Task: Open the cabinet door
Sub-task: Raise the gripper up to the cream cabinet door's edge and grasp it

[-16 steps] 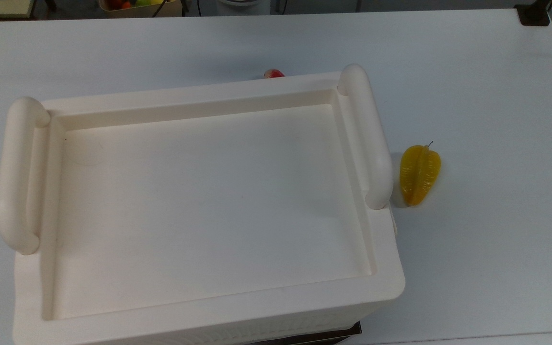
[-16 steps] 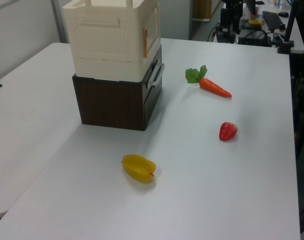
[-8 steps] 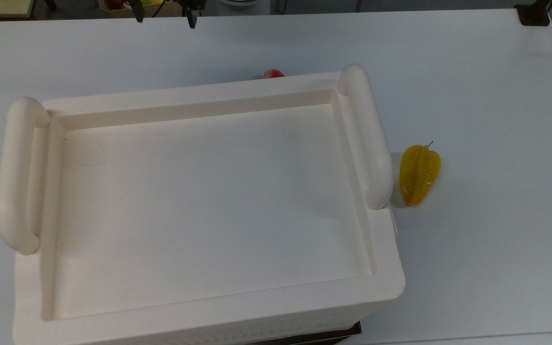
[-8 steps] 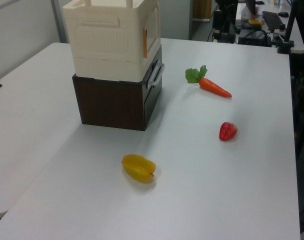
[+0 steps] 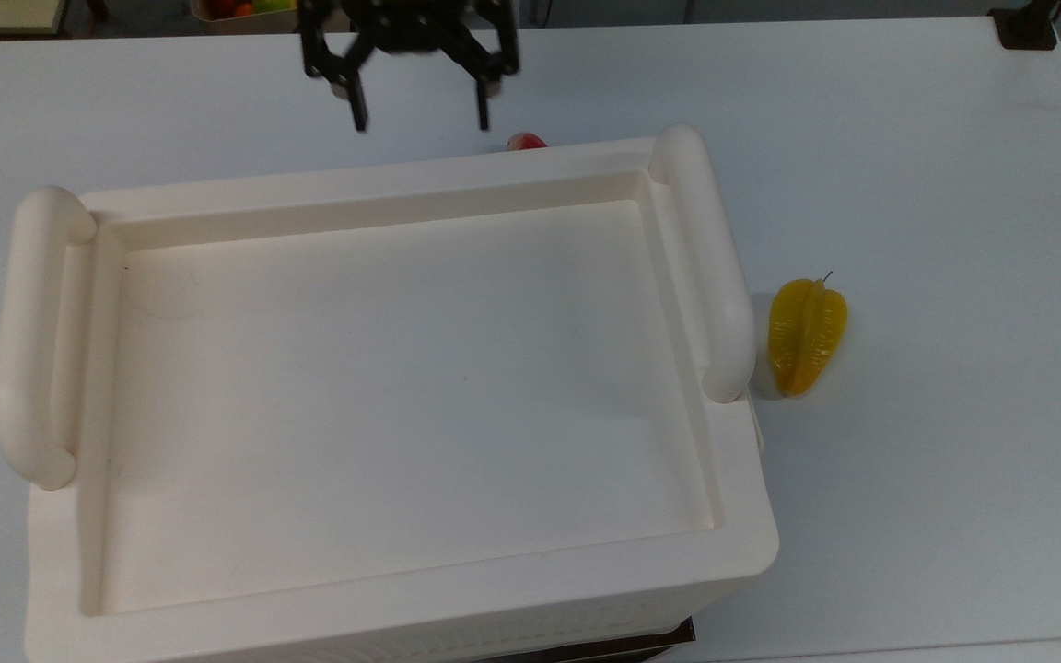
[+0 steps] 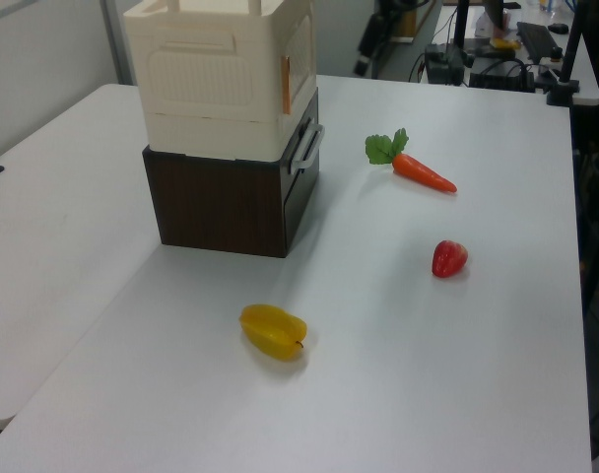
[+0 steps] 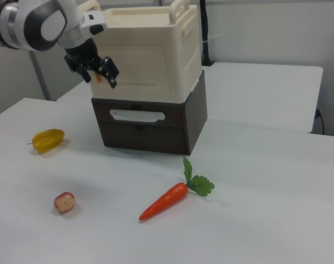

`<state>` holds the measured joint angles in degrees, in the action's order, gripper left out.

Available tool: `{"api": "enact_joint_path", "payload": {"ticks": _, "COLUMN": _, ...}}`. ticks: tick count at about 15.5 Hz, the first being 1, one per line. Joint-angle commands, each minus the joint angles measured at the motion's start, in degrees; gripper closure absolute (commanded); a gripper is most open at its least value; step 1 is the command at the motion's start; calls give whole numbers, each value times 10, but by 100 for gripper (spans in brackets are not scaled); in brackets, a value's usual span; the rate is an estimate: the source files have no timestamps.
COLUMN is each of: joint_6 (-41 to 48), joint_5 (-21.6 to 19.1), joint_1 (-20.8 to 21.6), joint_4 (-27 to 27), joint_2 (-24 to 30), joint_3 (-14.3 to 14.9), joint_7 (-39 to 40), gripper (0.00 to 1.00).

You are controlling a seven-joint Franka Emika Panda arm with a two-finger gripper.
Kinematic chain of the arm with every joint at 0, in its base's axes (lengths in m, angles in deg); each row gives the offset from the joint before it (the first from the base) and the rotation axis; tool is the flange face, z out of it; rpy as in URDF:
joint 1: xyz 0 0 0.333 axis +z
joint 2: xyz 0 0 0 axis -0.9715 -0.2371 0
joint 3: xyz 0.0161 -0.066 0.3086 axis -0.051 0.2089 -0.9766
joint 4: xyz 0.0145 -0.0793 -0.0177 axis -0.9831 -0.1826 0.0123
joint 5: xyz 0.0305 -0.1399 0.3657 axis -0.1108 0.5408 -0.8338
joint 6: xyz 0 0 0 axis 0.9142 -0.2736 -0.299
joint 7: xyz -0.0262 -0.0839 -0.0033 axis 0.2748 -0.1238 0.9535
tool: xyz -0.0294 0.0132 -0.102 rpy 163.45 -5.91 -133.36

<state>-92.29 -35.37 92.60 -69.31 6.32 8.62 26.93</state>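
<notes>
Spreading across every view, the white table (image 5: pixel 908 138) carries the same layout as a second ago; only the arm is new. The cabinet (image 7: pixel 150 49) stands where it did, a cream box on a dark base with a drawer, and the cabinet door (image 7: pixel 139 65) on its front face in the right view looks closed, flush with the frame.

The change is the end effector (image 5: pixel 420 118). A second ago the top view showed none of it, half a second ago only two fingertips at the upper edge, and now the whole black claw hangs over the table just beyond the cabinet's far rim, fingers spread wide with nothing between them. In the right view the end effector (image 7: pixel 104 77) sits at door height, in line with the door's edge on the right view's left, but still well short of touching it.

So this reads as the approach, with the opening itself not yet begun.

The carrot (image 7: pixel 164 202), yellow star fruit (image 5: pixel 805 334) and small red fruit (image 6: pixel 449 258) have not moved.
</notes>
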Motion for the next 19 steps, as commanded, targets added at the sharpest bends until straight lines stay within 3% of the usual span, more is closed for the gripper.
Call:
{"api": "enact_joint_path", "payload": {"ticks": 1, "joint_6": -109, "joint_5": -21, "joint_1": 24, "joint_4": 14, "joint_2": -41, "joint_3": 8, "joint_7": 10, "gripper": 0}}
{"api": "enact_joint_path", "payload": {"ticks": 10, "joint_6": -175, "joint_5": -9, "joint_1": 57, "joint_4": 37, "joint_2": -88, "joint_3": 9, "joint_7": -16, "gripper": 4}}
{"api": "enact_joint_path", "payload": {"ticks": 12, "joint_6": -175, "joint_5": -9, "joint_1": 57, "joint_4": 53, "joint_2": -103, "joint_3": 8, "joint_7": -29, "gripper": 9}}
{"api": "enact_joint_path", "payload": {"ticks": 13, "joint_6": -175, "joint_5": -8, "joint_1": 58, "joint_4": 62, "joint_2": -107, "joint_3": 8, "joint_7": -32, "gripper": 20}}
{"api": "enact_joint_path", "payload": {"ticks": 14, "joint_6": -179, "joint_5": -8, "joint_1": 64, "joint_4": 66, "joint_2": -108, "joint_3": 8, "joint_7": -32, "gripper": 41}}
{"api": "enact_joint_path", "payload": {"ticks": 15, "joint_6": -192, "joint_5": -8, "joint_1": 65, "joint_4": 66, "joint_2": -107, "joint_3": 8, "joint_7": -32, "gripper": 51}}
{"api": "enact_joint_path", "payload": {"ticks": 17, "joint_6": -210, "joint_5": -9, "joint_1": 65, "joint_4": 66, "joint_2": -108, "joint_3": 8, "joint_7": -33, "gripper": 62}}
{"api": "enact_joint_path", "payload": {"ticks": 19, "joint_6": -210, "joint_5": -8, "joint_1": 65, "joint_4": 66, "joint_2": -107, "joint_3": 8, "joint_7": -32, "gripper": 79}}
